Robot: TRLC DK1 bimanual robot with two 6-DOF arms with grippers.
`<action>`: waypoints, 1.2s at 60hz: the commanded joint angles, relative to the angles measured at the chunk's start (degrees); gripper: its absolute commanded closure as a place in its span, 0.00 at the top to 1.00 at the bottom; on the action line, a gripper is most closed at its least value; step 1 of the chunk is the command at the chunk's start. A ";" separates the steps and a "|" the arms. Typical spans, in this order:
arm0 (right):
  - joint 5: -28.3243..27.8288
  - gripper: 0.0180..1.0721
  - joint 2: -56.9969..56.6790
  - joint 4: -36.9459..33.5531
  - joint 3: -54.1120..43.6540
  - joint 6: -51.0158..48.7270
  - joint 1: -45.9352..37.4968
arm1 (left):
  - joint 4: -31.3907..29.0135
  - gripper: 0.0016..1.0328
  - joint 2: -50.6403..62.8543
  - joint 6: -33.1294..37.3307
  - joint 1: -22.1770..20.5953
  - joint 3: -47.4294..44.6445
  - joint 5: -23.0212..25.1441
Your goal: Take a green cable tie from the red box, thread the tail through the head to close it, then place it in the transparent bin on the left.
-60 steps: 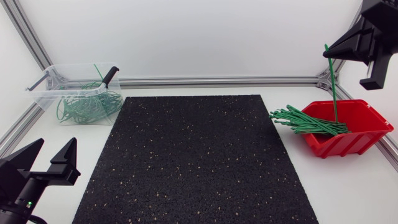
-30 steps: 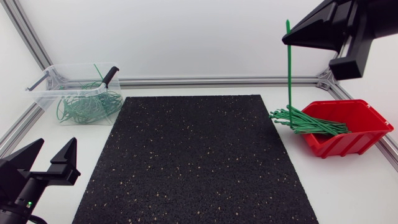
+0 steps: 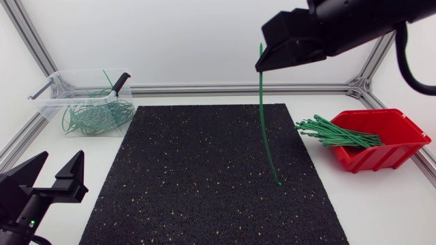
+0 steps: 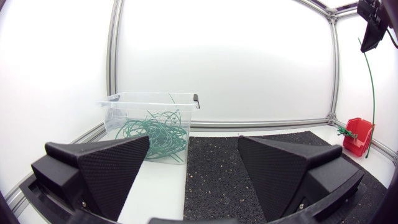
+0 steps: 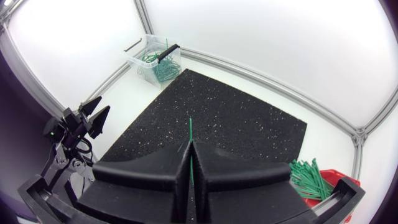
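**One tie in my right claw, high over the mat**

My right gripper (image 3: 261,66) is pressed closed on one green cable tie (image 3: 262,122), pinching it just below its upper end. My right wrist view shows the two fingers meeting on the strip, with a short tip poking out ahead of them (image 5: 189,127). The tie hangs nearly straight down with a slight bow. From above, its lower end shows over the right part of the one black mat (image 3: 191,177); I cannot tell whether it touches.

My left gripper (image 3: 61,158) is held well above the table beside the mat's near left corner. Its two fingers are spread wide with nothing between them (image 4: 193,143).

One red box (image 3: 388,146) stands on the table to the right of the mat. It holds a bundle of straight green ties (image 3: 337,134), too many to count, whose ends stick out over its rim toward the mat. One transparent bin (image 3: 48,99) stands at the far left corner and holds a tangle of looped green ties (image 3: 95,117), also beyond counting. The held tie is well apart from both the red box and the transparent bin.
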 commanded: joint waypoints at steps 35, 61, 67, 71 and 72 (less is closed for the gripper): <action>-8.22 0.05 7.02 38.51 -20.89 43.27 -0.32 | -1.33 0.96 -0.14 -0.79 -0.58 -2.35 0.08; -3.83 0.05 13.00 56.00 -29.68 53.55 2.41 | -1.50 0.96 -0.14 -0.79 -0.58 -2.26 0.08; -0.40 0.06 13.52 57.50 -33.02 51.97 1.88 | -1.50 0.96 -0.14 -0.79 -0.49 -2.26 0.08; 0.92 0.13 13.26 57.94 -36.09 50.30 1.35 | -1.50 0.96 -0.14 -0.79 -0.49 -2.26 0.08; 2.15 0.13 12.73 58.11 -37.32 49.25 1.26 | -1.50 0.96 -0.14 -0.79 -0.49 -2.26 0.08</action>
